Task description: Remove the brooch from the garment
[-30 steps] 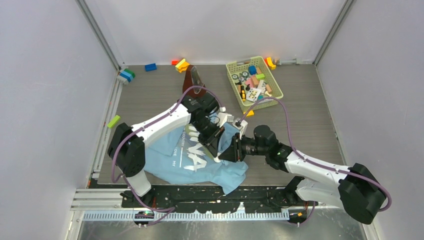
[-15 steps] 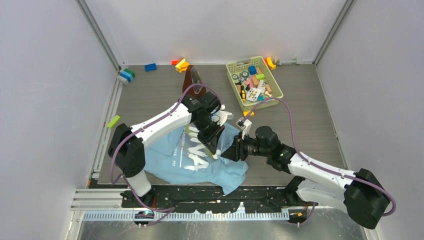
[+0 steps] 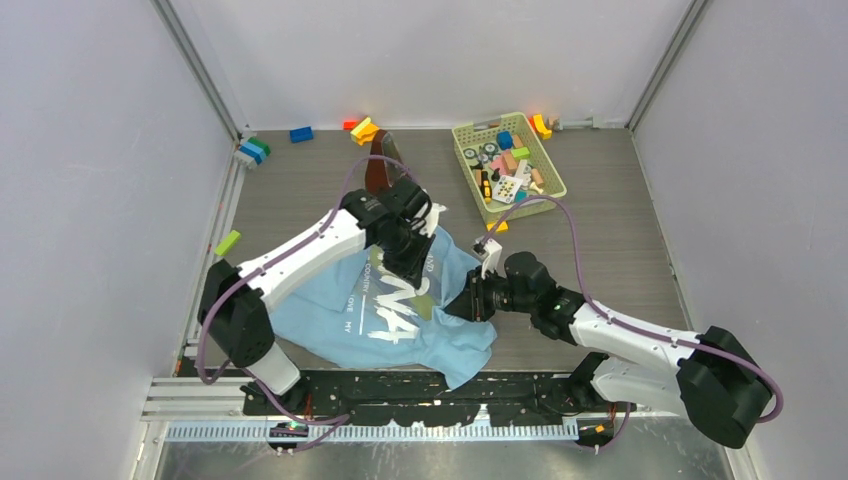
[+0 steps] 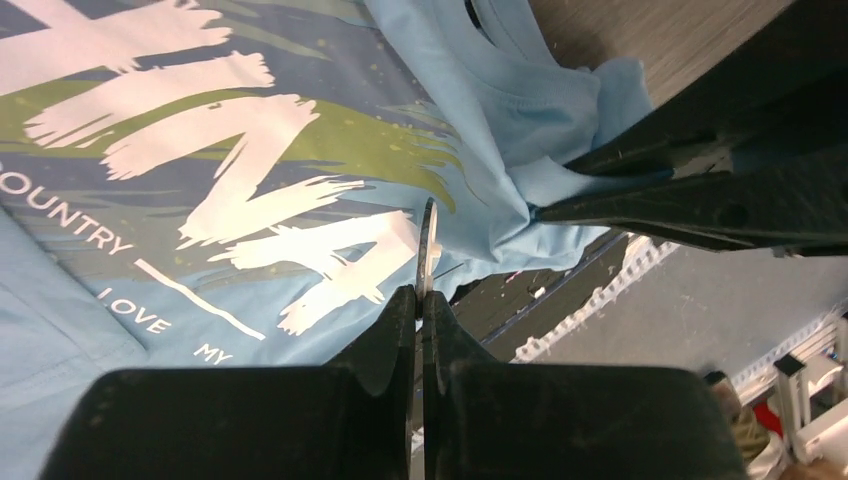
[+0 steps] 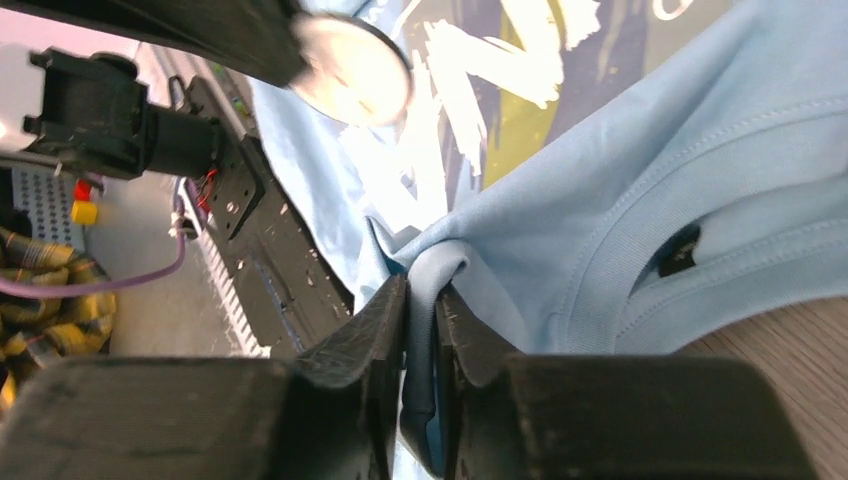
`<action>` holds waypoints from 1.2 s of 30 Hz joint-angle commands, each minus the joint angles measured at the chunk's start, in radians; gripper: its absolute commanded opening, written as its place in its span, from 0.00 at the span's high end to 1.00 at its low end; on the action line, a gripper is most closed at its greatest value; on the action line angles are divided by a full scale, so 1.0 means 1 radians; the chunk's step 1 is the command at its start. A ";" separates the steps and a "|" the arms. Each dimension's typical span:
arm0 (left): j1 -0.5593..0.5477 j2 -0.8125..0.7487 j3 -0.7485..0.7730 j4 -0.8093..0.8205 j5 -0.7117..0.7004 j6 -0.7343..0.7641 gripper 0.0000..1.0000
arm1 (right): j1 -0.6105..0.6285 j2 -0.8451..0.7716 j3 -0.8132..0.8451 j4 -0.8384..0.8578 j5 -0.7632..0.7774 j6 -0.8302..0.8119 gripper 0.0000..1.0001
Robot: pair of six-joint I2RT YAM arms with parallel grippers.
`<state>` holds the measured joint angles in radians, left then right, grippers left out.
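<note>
The garment [image 3: 340,318] is a light blue T-shirt with white lettering, lying crumpled at the near edge of the table. My left gripper [image 3: 412,268] hovers over its chest print, shut on the brooch [image 4: 428,238], a thin metal piece seen edge-on between the fingertips. In the right wrist view the brooch [image 5: 352,72] shows as a small pale round disc, clear of the cloth. My right gripper [image 3: 464,303] is shut on a fold of the shirt [image 5: 620,180] near the collar. The fold [image 5: 432,270] is pinched between its jaws.
A green basket [image 3: 553,185] of toy pieces stands at the back right. A brown object [image 3: 384,160] stands behind the left arm. Loose blocks lie along the back wall, an orange one [image 3: 499,226] by the right arm's cable, and a green one [image 3: 227,242] at the left.
My left gripper has pulled back from the right gripper, carrying the brooch away from the cloth. The right gripper keeps its pinch on the shirt fold.
</note>
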<state>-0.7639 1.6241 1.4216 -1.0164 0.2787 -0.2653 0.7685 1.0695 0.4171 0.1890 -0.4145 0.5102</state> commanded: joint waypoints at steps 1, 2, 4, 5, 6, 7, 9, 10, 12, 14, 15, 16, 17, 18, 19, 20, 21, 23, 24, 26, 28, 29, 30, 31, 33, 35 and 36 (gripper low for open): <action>0.047 -0.124 -0.039 0.099 -0.018 -0.050 1.00 | 0.003 -0.019 0.046 -0.044 0.143 0.008 0.73; 0.060 -0.145 -0.055 0.114 -0.002 -0.051 1.00 | 0.003 -0.025 0.055 -0.058 0.157 0.008 0.71; 0.091 -0.189 -0.094 0.153 0.049 -0.056 1.00 | 0.003 -0.038 0.063 -0.085 0.175 0.008 0.54; 0.108 -0.212 -0.117 0.183 0.110 -0.058 1.00 | 0.003 -0.053 0.064 -0.085 0.171 0.009 0.50; 0.130 -0.232 -0.142 0.215 0.176 -0.062 1.00 | 0.002 -0.064 0.066 -0.084 0.167 0.013 0.44; 0.151 -0.248 -0.169 0.242 0.248 -0.064 1.00 | 0.003 -0.089 0.069 -0.096 0.160 0.014 0.42; 0.170 -0.261 -0.186 0.236 0.327 -0.044 1.00 | 0.002 -0.137 0.086 -0.140 0.156 0.002 0.36; 0.170 -0.261 -0.183 0.207 0.341 -0.023 1.00 | 0.003 -0.156 0.101 -0.157 0.154 -0.009 0.33; 0.170 -0.259 -0.178 0.163 0.378 0.012 1.00 | 0.002 -0.203 0.125 -0.196 0.119 -0.019 0.29; 0.170 -0.258 -0.178 0.139 0.407 0.035 1.00 | 0.003 -0.227 0.156 -0.216 0.051 -0.021 0.27; 0.170 -0.259 -0.179 0.135 0.428 0.044 1.00 | 0.003 -0.230 0.170 -0.229 0.031 -0.021 0.27; 0.170 -0.260 -0.180 0.134 0.448 0.051 1.00 | 0.002 -0.227 0.200 -0.250 0.001 -0.022 0.27; 0.171 -0.260 -0.180 0.136 0.464 0.057 1.00 | 0.001 -0.218 0.233 -0.264 -0.009 -0.029 0.27; 0.171 -0.261 -0.180 0.137 0.475 0.058 1.00 | 0.002 -0.209 0.251 -0.287 -0.032 -0.033 0.27; 0.170 -0.261 -0.180 0.137 0.483 0.060 1.00 | 0.002 -0.190 0.281 -0.295 -0.042 -0.038 0.27; 0.170 -0.261 -0.177 0.137 0.487 0.062 1.00 | 0.003 -0.167 0.293 -0.305 -0.059 -0.039 0.26; 0.170 -0.261 -0.175 0.133 0.491 0.065 1.00 | 0.003 -0.155 0.315 -0.307 -0.064 -0.040 0.26; 0.171 -0.261 -0.173 0.132 0.506 0.070 1.00 | 0.003 -0.120 0.340 -0.312 -0.056 -0.033 0.24; 0.171 -0.261 -0.173 0.132 0.517 0.073 1.00 | 0.003 -0.097 0.346 -0.305 -0.059 -0.033 0.24; 0.171 -0.262 -0.176 0.139 0.540 0.076 1.00 | 0.003 -0.069 0.354 -0.278 -0.079 -0.023 0.23; 0.170 -0.259 -0.179 0.142 0.563 0.078 1.00 | 0.003 -0.048 0.357 -0.248 -0.099 -0.013 0.23; 0.169 -0.257 -0.179 0.141 0.570 0.081 1.00 | 0.003 -0.043 0.361 -0.242 -0.110 -0.011 0.24; 0.169 -0.256 -0.179 0.136 0.576 0.086 1.00 | 0.003 -0.032 0.363 -0.231 -0.114 -0.008 0.25; 0.170 -0.256 -0.179 0.134 0.579 0.089 1.00 | 0.003 -0.028 0.367 -0.225 -0.123 -0.007 0.27; 0.169 -0.255 -0.180 0.132 0.579 0.090 1.00 | 0.003 -0.015 0.373 -0.220 -0.137 -0.008 0.30; 0.169 -0.254 -0.181 0.131 0.589 0.093 1.00 | 0.003 -0.011 0.374 -0.215 -0.143 -0.007 0.33; 0.168 -0.254 -0.181 0.129 0.593 0.094 1.00 | 0.002 -0.009 0.373 -0.213 -0.146 -0.007 0.34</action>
<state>-0.5934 1.3823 1.2446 -0.8818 0.8158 -0.1963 0.7685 1.0588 0.7418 -0.0944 -0.5159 0.5018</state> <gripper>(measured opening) 0.021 0.682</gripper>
